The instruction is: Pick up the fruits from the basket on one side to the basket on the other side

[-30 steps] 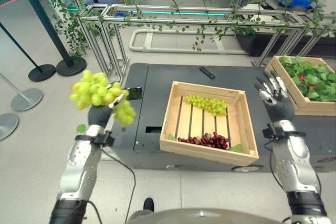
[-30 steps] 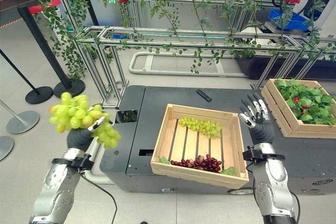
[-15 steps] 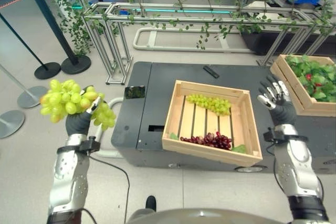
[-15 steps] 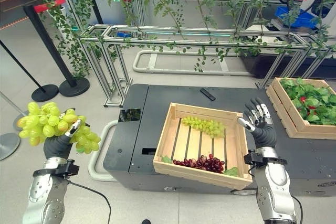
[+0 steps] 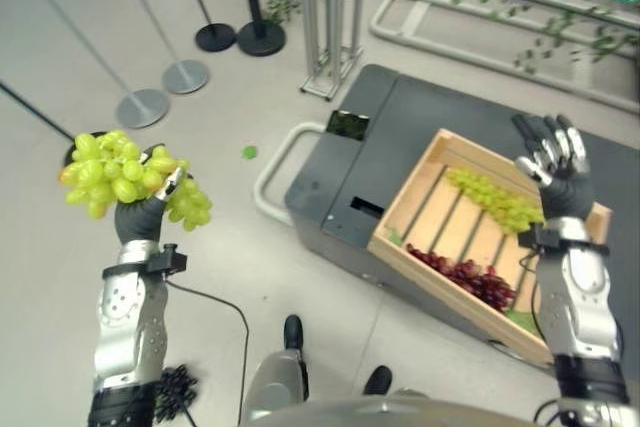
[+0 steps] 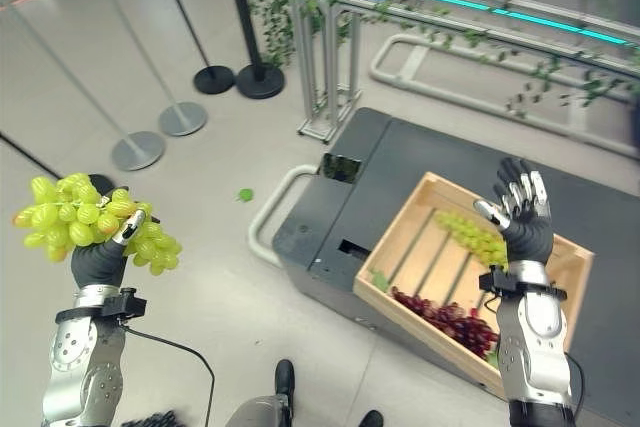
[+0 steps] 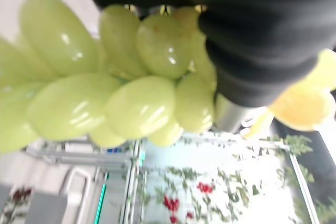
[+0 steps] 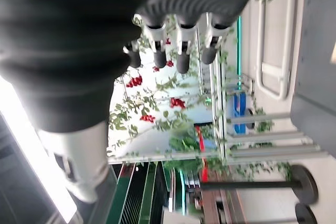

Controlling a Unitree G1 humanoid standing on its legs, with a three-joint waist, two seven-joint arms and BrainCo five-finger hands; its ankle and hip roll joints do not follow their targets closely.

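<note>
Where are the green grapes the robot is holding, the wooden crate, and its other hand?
green grape bunch (image 5: 110, 169): left eye view, middle of the cluster.
wooden crate (image 5: 425, 179): left eye view, left wall.
right hand (image 5: 563, 192): left eye view, palm.

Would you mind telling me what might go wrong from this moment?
The left hand holds the bunch of green grapes high over bare floor, far from the wooden slatted crate; loose grapes could drop and roll away. The open right hand hovers above the crate's green grapes and could knock its rim.
</note>
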